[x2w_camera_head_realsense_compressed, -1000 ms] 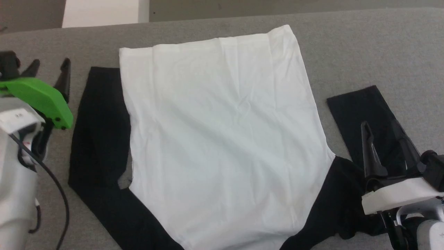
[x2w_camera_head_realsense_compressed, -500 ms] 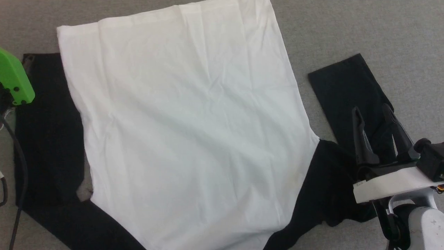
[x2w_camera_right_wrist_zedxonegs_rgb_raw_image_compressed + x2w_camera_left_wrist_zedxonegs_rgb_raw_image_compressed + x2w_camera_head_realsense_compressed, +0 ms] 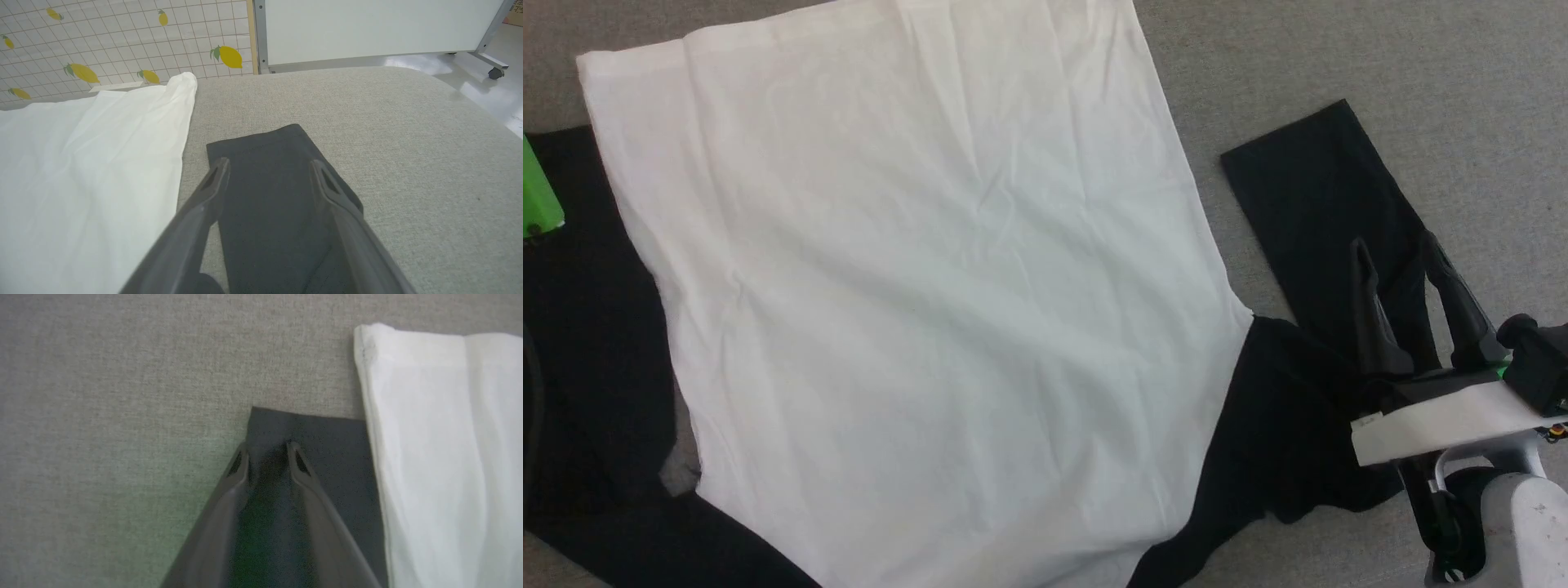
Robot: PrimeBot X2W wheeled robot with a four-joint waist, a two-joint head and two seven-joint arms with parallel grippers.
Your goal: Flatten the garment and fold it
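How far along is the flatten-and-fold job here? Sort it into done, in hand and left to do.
Done: the garment lies spread flat on the grey surface, both black sleeves out. In hand: the left gripper sits at the cuff of the left sleeve, fingers fairly close, grip unclear; the right gripper hangs open over the right sleeve. Left: every fold.

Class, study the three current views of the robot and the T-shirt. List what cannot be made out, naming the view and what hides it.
1. Head view: the garment runs past the top and bottom edges, cutting off both ends.
2. Left wrist view: the left gripper is over the left sleeve; dark, blurred fingers on dark cloth hide any pinch.
3. Head view: the open right gripper is over the right sleeve; contact unclear.
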